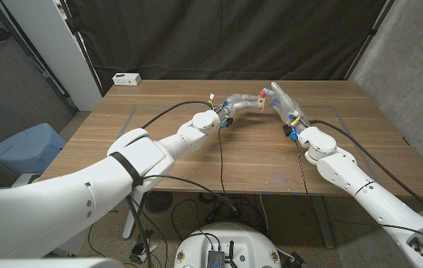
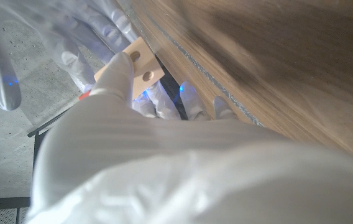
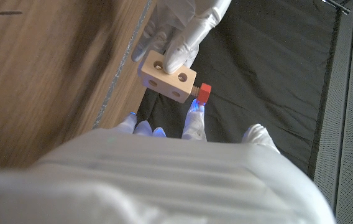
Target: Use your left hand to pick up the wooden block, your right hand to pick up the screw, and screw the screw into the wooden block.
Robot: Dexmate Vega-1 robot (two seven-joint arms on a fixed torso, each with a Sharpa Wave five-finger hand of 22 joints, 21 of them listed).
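Above the far middle of the table, my left hand point(image 1: 235, 101) holds the pale wooden block point(image 1: 260, 98) in its fingertips. In the right wrist view the block point(image 3: 167, 76) shows round holes, with left fingers point(image 3: 178, 37) on it. The red-headed screw point(image 3: 205, 93) sticks out of the block's side, its short shaft in a hole. My right hand point(image 1: 284, 103) is just beside the block. One right fingertip point(image 3: 194, 117) touches the red head while the thumb point(image 3: 257, 134) stands apart. In the left wrist view the block point(image 2: 138, 67) is against my left hand point(image 2: 164, 162), with the right hand's spread fingers point(image 2: 52, 37) beyond.
The wooden table point(image 1: 196, 152) stretches out under both arms. A small white box point(image 1: 126, 78) sits at its far left corner. A blue seat point(image 1: 25, 149) stands on the floor to the left. Black cables run along both arms, and a dark curtain hangs behind.
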